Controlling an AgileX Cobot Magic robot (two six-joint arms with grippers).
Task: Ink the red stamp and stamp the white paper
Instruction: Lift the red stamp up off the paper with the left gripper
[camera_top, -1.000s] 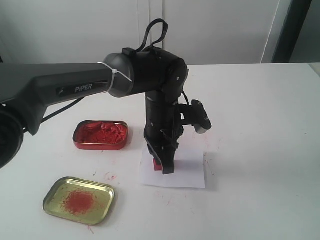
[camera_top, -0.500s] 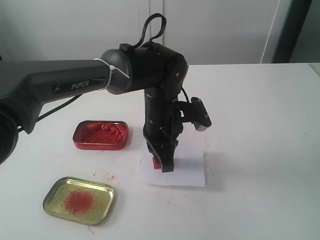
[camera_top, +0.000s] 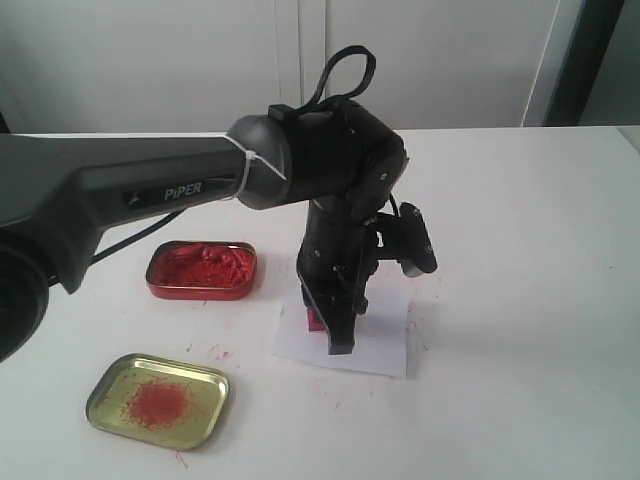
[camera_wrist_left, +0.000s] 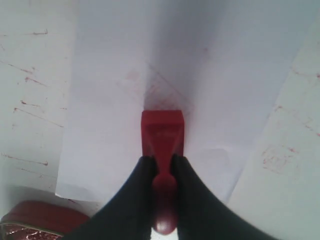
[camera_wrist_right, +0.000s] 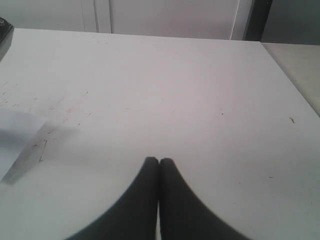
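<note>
1. Fingers of the left gripper are clamping the red stamp by its narrow handle, with the head pointing down at the white paper.
2. Stamp is sitting over the left part of the sheet in the exterior view. Touching or a thin gap: cannot tell. A faint reddish square trace is showing on the paper just beyond the head.
3. Judging the step: stamping is in hand, and inking is looking done. Next move is probably calling for a straight press, then a straight lift, so the loose sheet is not dragging or smearing.
4. Right gripper is hanging over bare bench, its fingers pressed together and holding nothing.
5. Room: the red ink tin is lying left and farther, the gold lid left and nearer, both apart from the sheet. Right and far sides are lying open. The sheet's left edge is running close beside the stamp.
</note>
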